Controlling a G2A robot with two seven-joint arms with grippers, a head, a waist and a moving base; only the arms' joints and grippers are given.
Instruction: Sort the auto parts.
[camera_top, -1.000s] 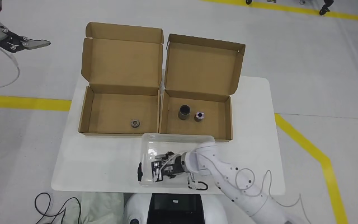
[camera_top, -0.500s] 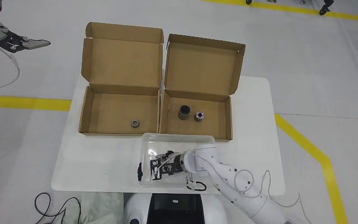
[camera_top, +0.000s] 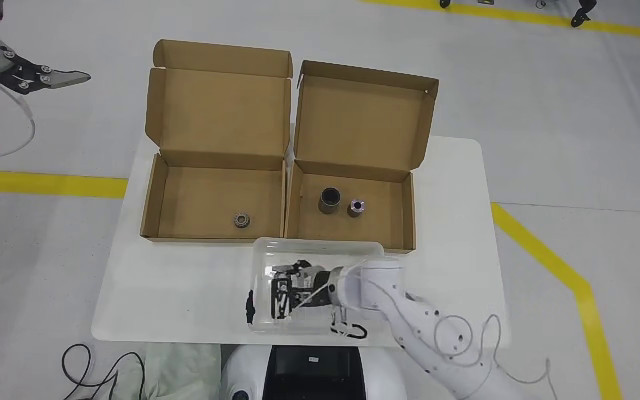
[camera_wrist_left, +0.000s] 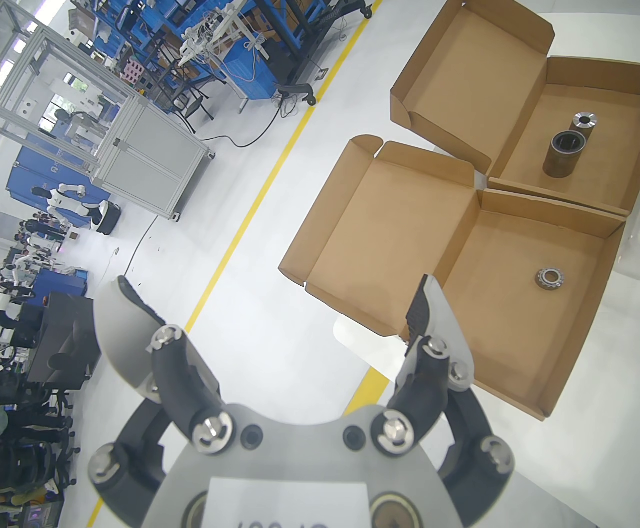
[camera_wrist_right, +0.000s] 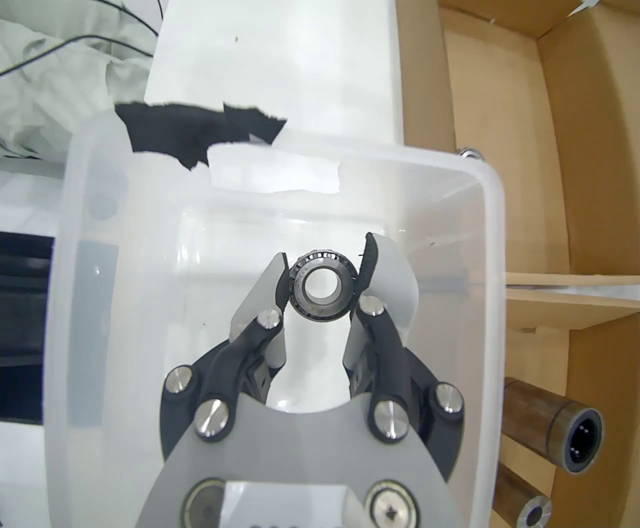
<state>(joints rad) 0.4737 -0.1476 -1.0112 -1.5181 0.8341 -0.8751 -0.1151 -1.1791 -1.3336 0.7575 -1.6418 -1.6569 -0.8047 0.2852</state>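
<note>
My right gripper (camera_wrist_right: 325, 260) is inside the clear plastic bin (camera_wrist_right: 492, 300), shut on a small steel roller bearing (camera_wrist_right: 322, 287) held between its two pads. In the top view that gripper (camera_top: 287, 292) is low in the bin (camera_top: 262, 262) at the table's front. The left cardboard box (camera_top: 165, 205) holds one similar bearing (camera_top: 240, 219) (camera_wrist_left: 550, 278). The right box (camera_top: 385, 215) holds a dark cylinder (camera_top: 329, 200) (camera_wrist_left: 564, 155) and a small sleeve (camera_top: 356, 208) (camera_wrist_left: 584, 121). My left gripper (camera_wrist_left: 272, 295) hangs open and empty, off the table's far left (camera_top: 60, 76).
Both boxes stand with lids folded back, side by side behind the bin. A black torn strip (camera_wrist_right: 195, 132) sticks to the bin's outer wall. The white table (camera_top: 450, 200) has bare room to the right of the boxes. Cables lie on the floor at the front left.
My right gripper has shifted a little toward the boxes inside the bin. The left arm and the parts in the boxes have stayed put.
</note>
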